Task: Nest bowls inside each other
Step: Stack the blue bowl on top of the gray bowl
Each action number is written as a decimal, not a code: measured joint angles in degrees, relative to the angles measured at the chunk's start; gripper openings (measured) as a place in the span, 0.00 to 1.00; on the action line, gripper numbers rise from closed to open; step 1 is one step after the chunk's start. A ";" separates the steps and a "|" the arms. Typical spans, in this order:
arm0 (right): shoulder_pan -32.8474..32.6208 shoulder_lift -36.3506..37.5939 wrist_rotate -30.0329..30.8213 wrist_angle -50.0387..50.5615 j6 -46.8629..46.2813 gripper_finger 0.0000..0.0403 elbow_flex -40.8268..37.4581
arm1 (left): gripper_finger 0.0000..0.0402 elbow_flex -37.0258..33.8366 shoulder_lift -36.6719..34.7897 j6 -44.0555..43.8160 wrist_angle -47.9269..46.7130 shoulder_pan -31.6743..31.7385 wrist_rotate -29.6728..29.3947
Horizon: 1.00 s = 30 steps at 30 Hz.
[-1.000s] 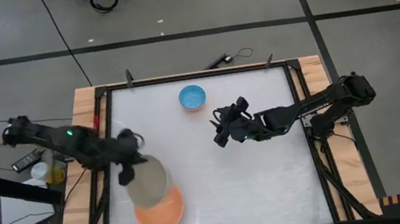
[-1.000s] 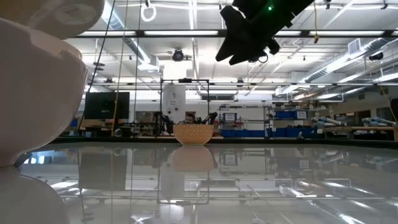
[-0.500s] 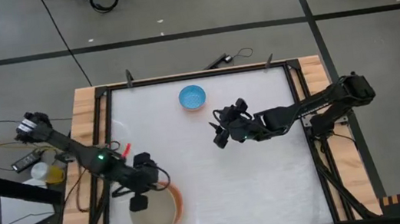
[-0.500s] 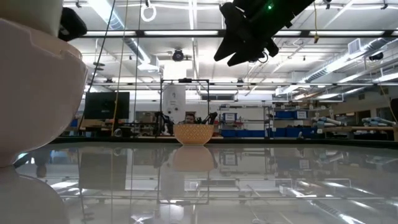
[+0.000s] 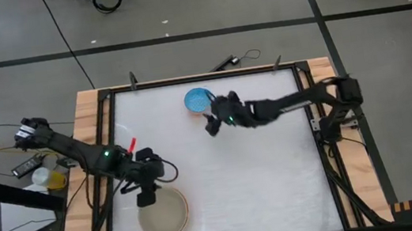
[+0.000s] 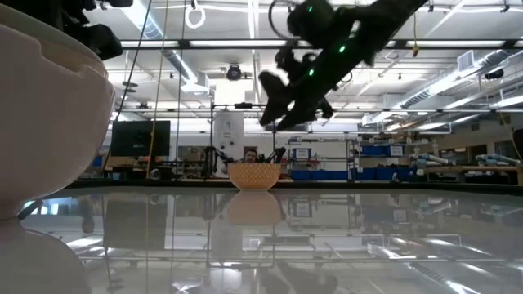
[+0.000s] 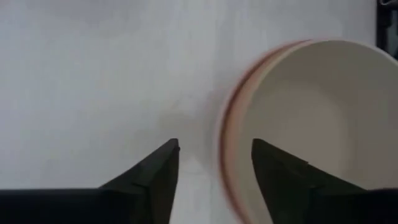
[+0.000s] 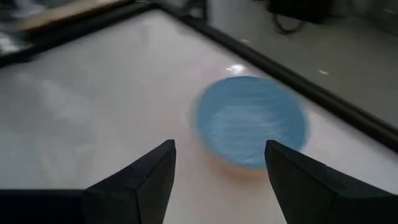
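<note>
The grey-beige bowl (image 5: 163, 215) sits nested in the salmon-orange bowl, whose rim (image 7: 229, 143) shows around it, near the table's near left corner. My left gripper (image 7: 216, 149) is open at the stack's far rim (image 5: 153, 199), one finger outside it and one over the inside, apart from it. The blue bowl (image 5: 197, 99) rests on its base near the far edge. My right gripper (image 8: 219, 149) hovers open just to the near right of the blue bowl (image 8: 252, 121). A cream-white bowl wall (image 6: 49, 122) fills the left of the low view.
A black frame (image 5: 308, 118) and wooden borders (image 5: 86, 115) edge the white table. Bare tabletop lies between the stack and the blue bowl and across the right half. A cable plug (image 5: 223, 63) lies beyond the far edge, and small items (image 5: 46, 176) lie off the left side.
My left gripper has carried the grey-beige bowl toward the near edge and down into the salmon-orange bowl, where it now sits level. My right gripper has swung toward the table's far left and down, close to the blue bowl.
</note>
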<state>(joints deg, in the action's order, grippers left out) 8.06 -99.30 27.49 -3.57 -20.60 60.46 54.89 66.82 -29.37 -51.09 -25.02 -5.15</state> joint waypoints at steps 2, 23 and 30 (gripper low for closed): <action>3.39 -2.28 0.02 -0.02 -0.06 0.63 1.54 | 0.54 0.01 -1.51 0.00 -1.51 1.31 -1.43; 17.95 -14.06 -15.39 10.33 -6.25 0.49 8.77 | 0.48 0.02 -6.50 5.89 -2.79 12.01 -22.25; 18.19 -14.02 -18.42 12.96 -2.97 0.19 8.75 | 0.48 0.02 -6.50 9.61 -2.32 16.38 -22.27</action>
<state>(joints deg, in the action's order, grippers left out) 26.25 -113.32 9.07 9.39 -23.57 69.21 54.92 60.31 -19.76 -53.40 -8.65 -27.42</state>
